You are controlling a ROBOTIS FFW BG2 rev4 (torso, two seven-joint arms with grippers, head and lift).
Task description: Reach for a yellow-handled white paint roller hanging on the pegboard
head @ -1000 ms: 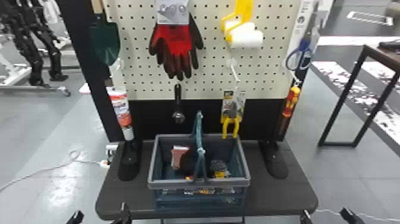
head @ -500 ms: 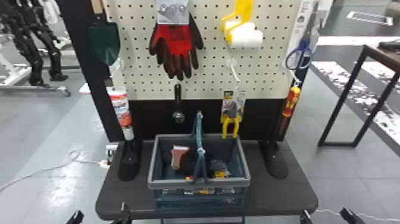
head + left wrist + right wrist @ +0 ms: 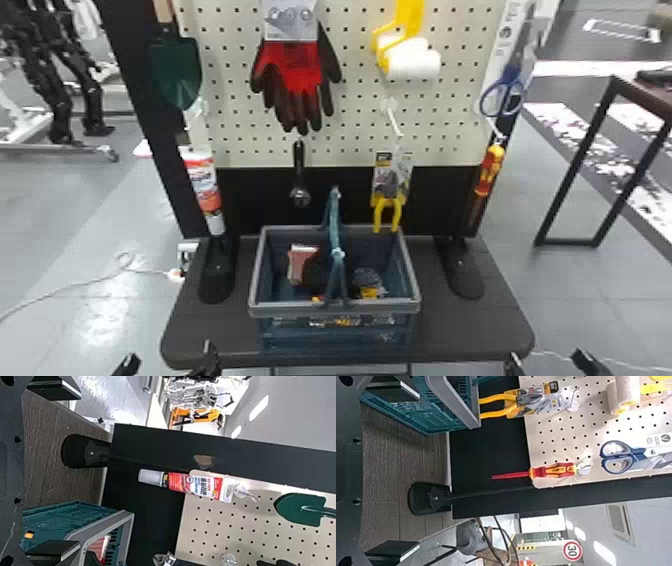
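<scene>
Pegboard [image 3: 230,132]: stands upright behind the table [image 3: 465,332], tools spread apart, presumably for picking singly. Table: carries support feet [image 3: 216,282] at left and right, likely for steadiness. Basket [image 3: 280,310]: sits between support feet, handle raised, probably for collecting tools. Left gripper [image 3: 80,469]: open and empty, low beside the table's near edge. Right gripper [image 3: 419,471]: likewise open, empty and low, but on the same side as the paint roller [image 3: 407,60], so likely better suited to reaching. Work gloves [image 3: 300,65]: hang fingers down beneath a card. Paint roller: hangs high on the pegboard, yellow handle up, white sleeve below, apart from neighbours, probably easing a grasp. Pliers [image 3: 387,212]: hang well below, yellow grips downward.
</scene>
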